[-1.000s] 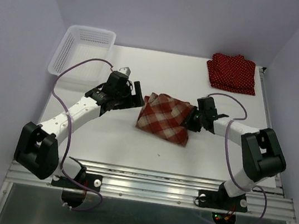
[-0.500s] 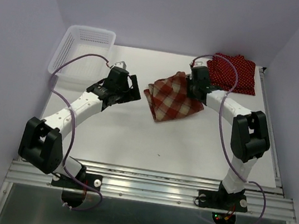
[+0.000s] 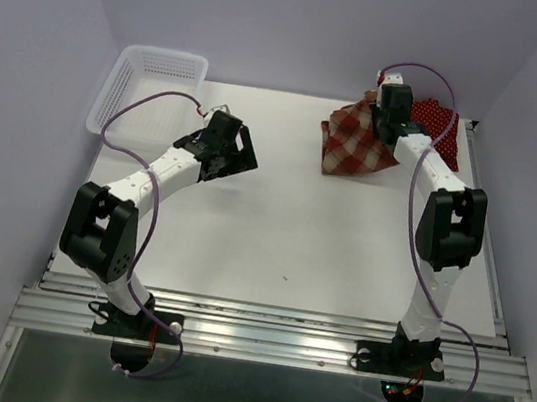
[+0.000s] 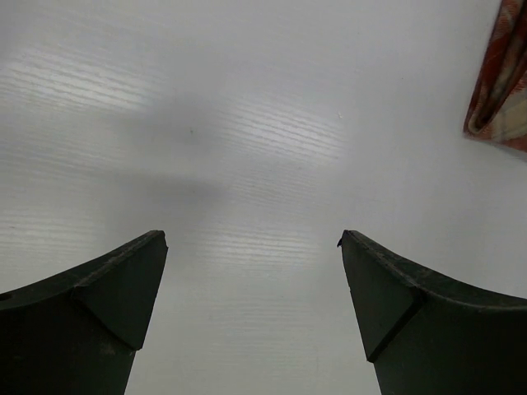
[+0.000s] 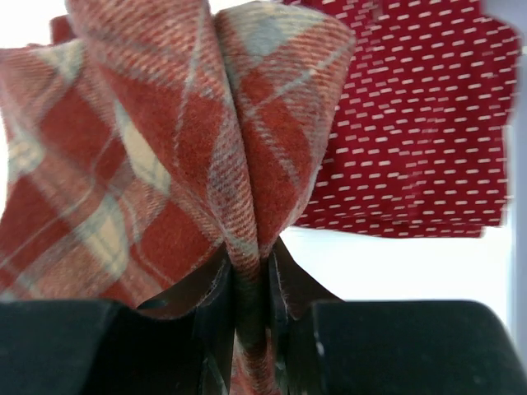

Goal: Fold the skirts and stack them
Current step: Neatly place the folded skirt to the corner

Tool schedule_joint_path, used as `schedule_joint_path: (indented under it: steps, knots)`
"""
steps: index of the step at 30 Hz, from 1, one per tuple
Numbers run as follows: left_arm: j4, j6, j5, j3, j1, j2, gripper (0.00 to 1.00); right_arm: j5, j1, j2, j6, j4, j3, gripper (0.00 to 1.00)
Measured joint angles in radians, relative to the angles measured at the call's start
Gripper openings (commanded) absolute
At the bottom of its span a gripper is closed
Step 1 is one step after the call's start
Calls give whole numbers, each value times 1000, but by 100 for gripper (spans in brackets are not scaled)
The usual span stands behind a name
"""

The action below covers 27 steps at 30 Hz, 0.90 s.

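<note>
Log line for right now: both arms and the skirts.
left gripper: open, empty, above white table | right gripper: shut on red-and-cream plaid skirt | place: beside dark red polka-dot skirts, far right

Left gripper [image 4: 251, 237] spread, table [image 4: 247, 99], likely plaid skirt [image 4: 499, 90]

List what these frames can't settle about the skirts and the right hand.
- Dark red polka-dot cloth pile: layer count unreadable. The red-and-cream plaid cloth skirt and right arm cover part in the top view, and the plaid hides its left side in the right wrist view.
- Right hand: tips buried in plaid folds, right wrist view.
- Plaid skirt, left wrist view: cut off by the right edge.
</note>
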Motion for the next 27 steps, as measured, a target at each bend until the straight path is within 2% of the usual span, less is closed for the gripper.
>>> schedule_joint_path:
  steps: [12, 27]
  knots:
    - [-3, -9, -30, 58, 0, 30, 99, 14, -32, 0, -133, -30, 175, 1]
    - [7, -16, -16, 64, 0, 69, 99, 13, -130, 22, -76, -119, 371, 1]
